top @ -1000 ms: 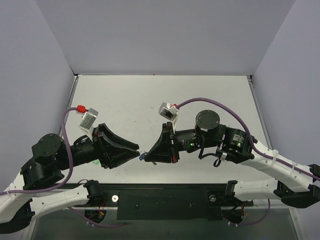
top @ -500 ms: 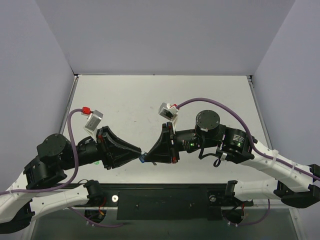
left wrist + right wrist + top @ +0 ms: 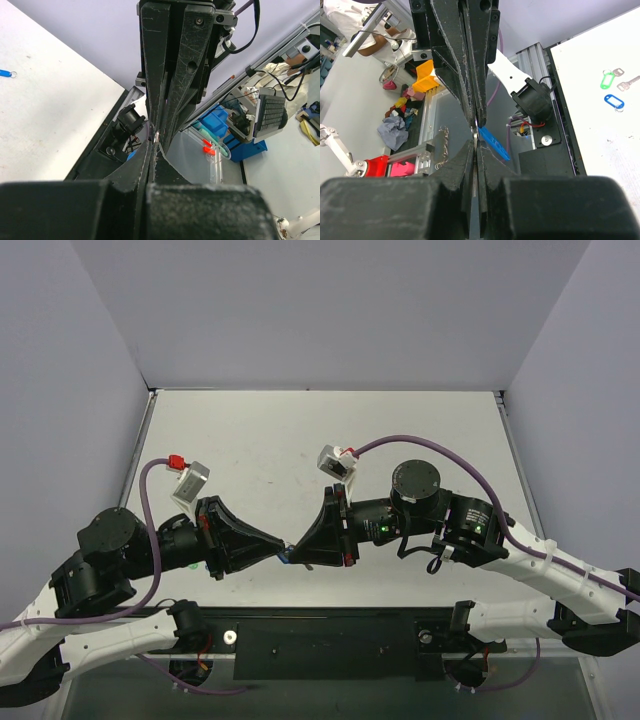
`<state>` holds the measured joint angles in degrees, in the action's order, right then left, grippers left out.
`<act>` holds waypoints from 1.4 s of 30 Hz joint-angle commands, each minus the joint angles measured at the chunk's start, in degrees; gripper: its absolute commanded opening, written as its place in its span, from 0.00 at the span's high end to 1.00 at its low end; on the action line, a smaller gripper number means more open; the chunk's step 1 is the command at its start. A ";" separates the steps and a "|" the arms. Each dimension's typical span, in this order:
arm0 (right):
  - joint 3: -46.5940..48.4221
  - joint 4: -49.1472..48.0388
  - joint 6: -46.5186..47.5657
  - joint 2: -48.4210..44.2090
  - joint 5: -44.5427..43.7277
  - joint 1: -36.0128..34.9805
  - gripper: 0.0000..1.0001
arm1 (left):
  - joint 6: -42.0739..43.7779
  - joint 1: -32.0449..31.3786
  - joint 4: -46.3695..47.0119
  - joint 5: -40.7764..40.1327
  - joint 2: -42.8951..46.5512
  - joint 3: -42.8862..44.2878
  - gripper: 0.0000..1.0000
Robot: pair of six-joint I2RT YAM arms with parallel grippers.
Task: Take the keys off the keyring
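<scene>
My two grippers meet tip to tip above the table's near edge, and both are shut. The left gripper (image 3: 281,548) (image 3: 153,143) has its fingers pressed together on a thin silver sliver (image 3: 157,135). The blue key (image 3: 284,558) (image 3: 493,143) sticks out sideways from that junction, its cap free of both grippers. My right gripper (image 3: 294,551) (image 3: 476,143) pinches the edge-on metal of the keyring (image 3: 476,125). These small parts are mostly hidden between the fingertips.
A green-capped key (image 3: 607,79), a bare silver key (image 3: 630,82) and a blue tag (image 3: 614,101) lie on the white table (image 3: 260,440). Another blue piece with a small ring (image 3: 5,73) also lies there. The black rail (image 3: 330,635) runs under the arms.
The left gripper has moved in to the right gripper's tip and closed from about half open to shut. The right arm has stayed still and shut.
</scene>
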<state>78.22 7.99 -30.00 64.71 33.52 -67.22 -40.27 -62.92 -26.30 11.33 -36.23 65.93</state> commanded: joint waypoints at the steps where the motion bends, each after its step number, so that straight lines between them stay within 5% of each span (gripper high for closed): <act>1: 1.24 -3.42 -0.06 -0.02 1.20 -0.63 1.00 | -0.07 -0.19 2.31 0.62 -0.69 -0.10 1.00; 23: 6.77 5.98 2.14 4.11 4.88 -1.60 1.00 | 5.91 -0.19 -12.98 8.88 -10.26 11.06 1.00; 39: 4.76 7.13 3.19 2.27 2.78 -1.69 1.00 | 3.36 -0.19 -8.51 7.31 -9.57 8.78 1.00; 42: 3.79 5.99 2.84 1.57 2.08 -1.69 1.00 | 2.22 -0.19 -6.92 6.51 -8.51 7.81 0.91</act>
<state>82.85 20.84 -26.96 67.64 37.60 -68.36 -36.03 -62.92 -39.20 19.88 -45.23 75.07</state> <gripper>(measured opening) 0.007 0.028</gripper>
